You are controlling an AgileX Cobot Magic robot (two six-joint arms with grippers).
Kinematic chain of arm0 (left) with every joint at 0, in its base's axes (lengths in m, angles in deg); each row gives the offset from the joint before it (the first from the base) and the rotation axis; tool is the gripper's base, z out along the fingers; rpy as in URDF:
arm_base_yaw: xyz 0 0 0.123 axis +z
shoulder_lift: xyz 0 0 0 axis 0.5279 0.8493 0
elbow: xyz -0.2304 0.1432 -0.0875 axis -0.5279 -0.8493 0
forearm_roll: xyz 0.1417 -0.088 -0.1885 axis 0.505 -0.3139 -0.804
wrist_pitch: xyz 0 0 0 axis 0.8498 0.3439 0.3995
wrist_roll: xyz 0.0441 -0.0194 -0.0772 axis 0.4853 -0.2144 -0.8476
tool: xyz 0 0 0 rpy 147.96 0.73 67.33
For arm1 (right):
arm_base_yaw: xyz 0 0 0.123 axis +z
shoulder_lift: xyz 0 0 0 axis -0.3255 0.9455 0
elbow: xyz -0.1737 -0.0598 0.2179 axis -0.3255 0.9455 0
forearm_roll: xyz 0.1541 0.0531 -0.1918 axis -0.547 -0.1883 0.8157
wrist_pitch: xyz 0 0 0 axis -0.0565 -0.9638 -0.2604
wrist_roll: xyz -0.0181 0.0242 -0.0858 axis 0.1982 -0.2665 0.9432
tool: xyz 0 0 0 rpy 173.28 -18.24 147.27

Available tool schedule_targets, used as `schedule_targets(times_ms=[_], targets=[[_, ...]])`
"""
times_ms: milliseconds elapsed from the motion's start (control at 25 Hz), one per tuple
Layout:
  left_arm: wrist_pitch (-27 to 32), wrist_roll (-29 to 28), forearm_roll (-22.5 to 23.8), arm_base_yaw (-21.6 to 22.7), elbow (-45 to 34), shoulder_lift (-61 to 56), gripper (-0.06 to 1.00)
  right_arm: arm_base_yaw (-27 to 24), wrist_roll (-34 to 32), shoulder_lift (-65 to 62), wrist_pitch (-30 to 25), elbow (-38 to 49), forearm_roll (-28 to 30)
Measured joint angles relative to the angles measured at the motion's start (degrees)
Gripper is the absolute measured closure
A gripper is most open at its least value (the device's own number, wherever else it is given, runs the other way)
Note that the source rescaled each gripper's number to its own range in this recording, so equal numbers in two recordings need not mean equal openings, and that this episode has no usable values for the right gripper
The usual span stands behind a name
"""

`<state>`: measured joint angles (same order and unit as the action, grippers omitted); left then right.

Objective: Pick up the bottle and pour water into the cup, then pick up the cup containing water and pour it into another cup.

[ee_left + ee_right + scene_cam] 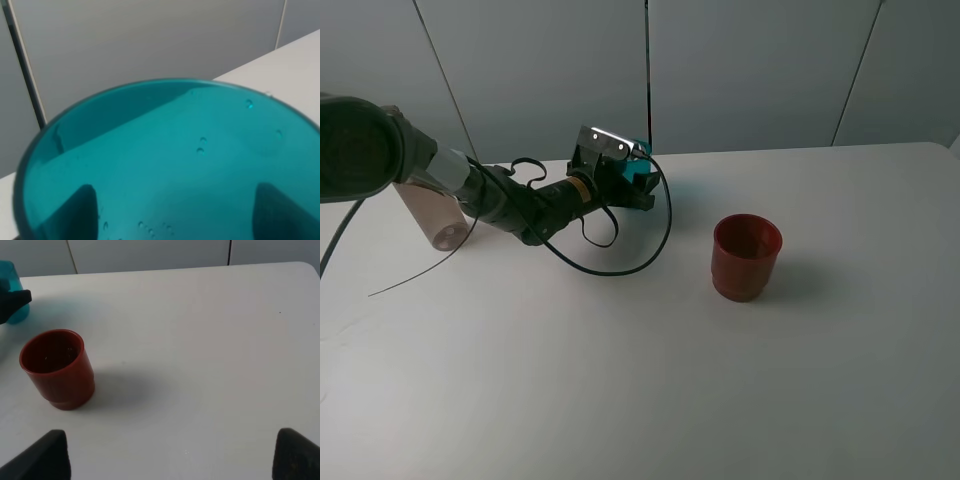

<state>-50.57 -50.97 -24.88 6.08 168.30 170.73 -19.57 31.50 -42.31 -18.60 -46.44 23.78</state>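
Observation:
The teal cup (642, 168) stands at the back of the table, and my left gripper (638, 188) is shut on it, reaching in from the left. In the left wrist view the cup (170, 150) fills the frame, with droplets on its wall and both dark fingers (80, 210) showing through it. Behind the left arm, at the far left, the smoky bottle (432, 215) stands upright. The red-brown cup (747, 257) stands alone to the right, upright and empty-looking (57, 367). My right gripper (170, 460) is open above bare table, well away from the red cup.
Black cables (610, 255) loop from the left arm onto the table in front of the teal cup. Grey wall panels (750, 70) back the white table (670, 400). Its far edge runs just behind the teal cup.

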Motion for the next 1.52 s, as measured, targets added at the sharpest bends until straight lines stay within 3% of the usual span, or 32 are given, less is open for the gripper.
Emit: schedule_targets(times_ms=[80,120,160,200,280,800,1360,1520], targets=[[0.0,0.0,0.0,0.0,0.0,0.0,0.89,0.0,0.0,0.0,0.0,0.0,0.0],[0.0,0.0,0.0,0.0,0.0,0.0,0.82,0.0,0.0,0.0,0.0,0.0,0.0],[0.41,0.0,0.0,0.0,0.0,0.0,0.47,0.0,0.0,0.0,0.0,0.0,0.0],[0.84,0.0,0.23,0.0,0.0,0.04,0.2,0.0,0.0,0.0,0.0,0.0,0.0],[2.19,0.57,0.65,0.0,0.0,0.16,0.07,0.0,0.0,0.0,0.0,0.0,0.0],[4.27,-0.71,3.94,0.0,-2.63,-2.7,0.02,0.0,0.0,0.0,0.0,0.0,0.0],[4.41,-0.44,3.2,1.73,-21.12,-16.82,0.01,0.0,0.0,0.0,0.0,0.0,0.0],[6.89,-0.23,3.49,1.85,-26.76,-23.55,0.01,0.0,0.0,0.0,0.0,0.0,0.0]])
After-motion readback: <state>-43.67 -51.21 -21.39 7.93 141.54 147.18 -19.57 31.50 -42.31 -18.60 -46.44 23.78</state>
